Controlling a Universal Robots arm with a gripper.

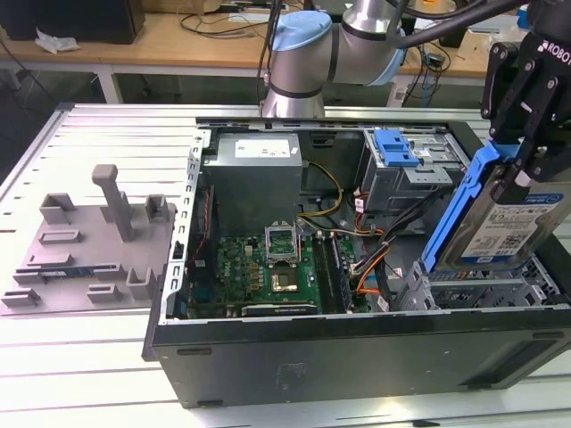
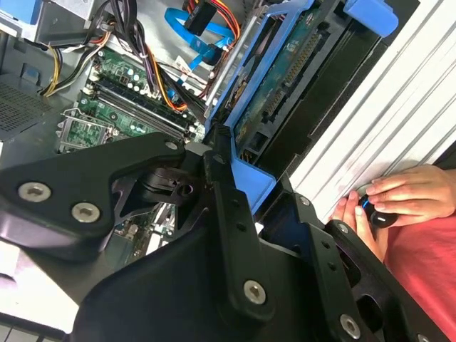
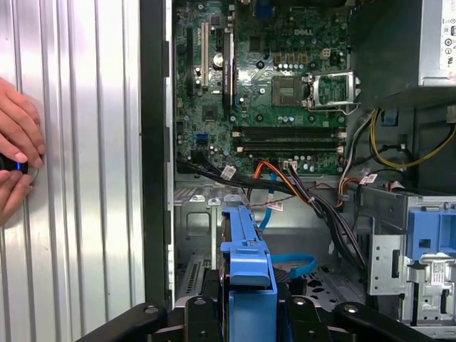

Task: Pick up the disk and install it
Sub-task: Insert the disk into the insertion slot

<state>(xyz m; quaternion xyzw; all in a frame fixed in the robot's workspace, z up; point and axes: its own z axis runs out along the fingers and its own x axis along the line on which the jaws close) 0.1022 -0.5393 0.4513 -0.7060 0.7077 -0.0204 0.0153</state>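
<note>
Ribbed metal table [image 1: 80, 374] bears the open computer case [image 1: 357, 357], and at the exterior view's right your gripper [image 1: 526, 169] clamps the disk [image 1: 504, 223], tilted above the drive cage [image 1: 500, 290], so you risk snagging its rim.

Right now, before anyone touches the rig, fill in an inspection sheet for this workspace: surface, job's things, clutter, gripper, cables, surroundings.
Surface: ribbed metal table, carrying the open case.
Job's things: disk in its blue frame, tilted, over the drive cage at the exterior view's right.
Clutter: grey fixture plate beside the case, at the exterior view's left.
Gripper: gripper shut on the disk's frame.
Cables: orange, black and yellow cables loose inside the case, near the cage.
Surroundings: wooden bench behind; a person's hands on the table beside the case.
</note>
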